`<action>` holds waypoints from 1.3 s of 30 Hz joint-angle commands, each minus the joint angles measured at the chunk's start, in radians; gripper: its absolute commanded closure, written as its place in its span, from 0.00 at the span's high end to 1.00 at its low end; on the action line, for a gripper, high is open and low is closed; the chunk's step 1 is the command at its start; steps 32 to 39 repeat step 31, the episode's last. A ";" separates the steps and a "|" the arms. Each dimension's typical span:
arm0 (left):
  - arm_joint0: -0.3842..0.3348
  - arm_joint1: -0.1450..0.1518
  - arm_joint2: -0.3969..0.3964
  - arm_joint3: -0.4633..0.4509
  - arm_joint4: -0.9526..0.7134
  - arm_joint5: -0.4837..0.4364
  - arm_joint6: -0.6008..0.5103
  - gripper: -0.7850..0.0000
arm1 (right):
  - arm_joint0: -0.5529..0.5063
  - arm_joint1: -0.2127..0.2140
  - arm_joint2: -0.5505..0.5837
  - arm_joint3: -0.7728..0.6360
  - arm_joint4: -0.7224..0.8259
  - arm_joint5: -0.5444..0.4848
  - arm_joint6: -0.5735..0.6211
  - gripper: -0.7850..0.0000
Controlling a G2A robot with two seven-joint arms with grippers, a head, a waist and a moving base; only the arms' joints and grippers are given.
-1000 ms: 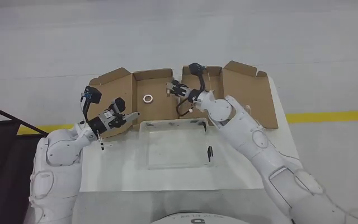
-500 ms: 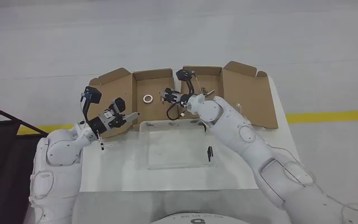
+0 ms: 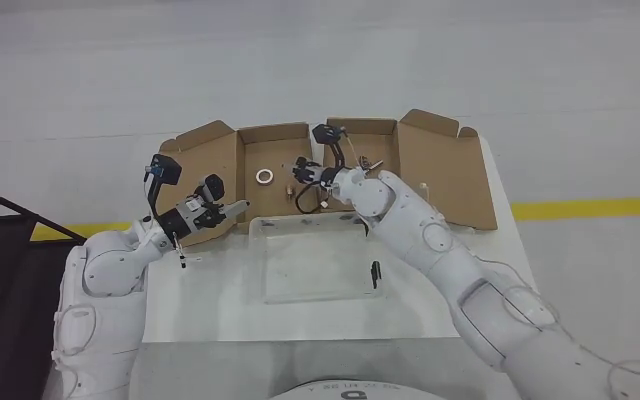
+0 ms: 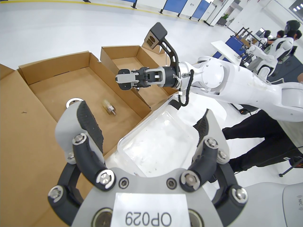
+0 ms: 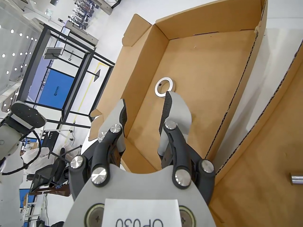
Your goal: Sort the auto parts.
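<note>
A metal ring [image 3: 264, 176] is seen lying flat on the floor of an open cardboard box [image 3: 275, 150], the ring box, which is set on the desk [image 3: 220, 300]. Near the ring in the same box, a small metal stud [image 4: 108, 106] is seen, blurred. The right pincer [image 3: 298, 172] is held above the ring box, just inside the wall shared with the neighbouring box [image 3: 380, 127]; its fingers are parted and nothing is gripped. A metal cylinder [image 5: 296, 179] is found in that neighbouring box. The left pincer [image 3: 235, 210] is held at the ring box's front corner farthest from the neighbouring box, released wide and empty. A clear tray [image 3: 310, 290] is placed against the ring box's front wall, and a small black part [image 3: 375, 272] is seen at the tray's edge, well apart from the ring box.
</note>
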 commanded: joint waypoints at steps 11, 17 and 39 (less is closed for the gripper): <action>0.000 0.000 0.000 0.000 0.000 0.000 0.000 1.00 | -0.100 0.051 0.144 -0.203 -0.011 -0.205 -0.086 0.45; 0.000 0.000 0.000 0.000 0.000 0.000 0.000 1.00 | -0.273 0.109 0.304 -0.434 -0.121 -0.261 -0.217 0.48; 0.000 0.000 0.000 0.000 0.000 0.000 0.000 1.00 | -0.505 0.152 0.491 -0.680 -0.156 -0.259 -0.346 0.82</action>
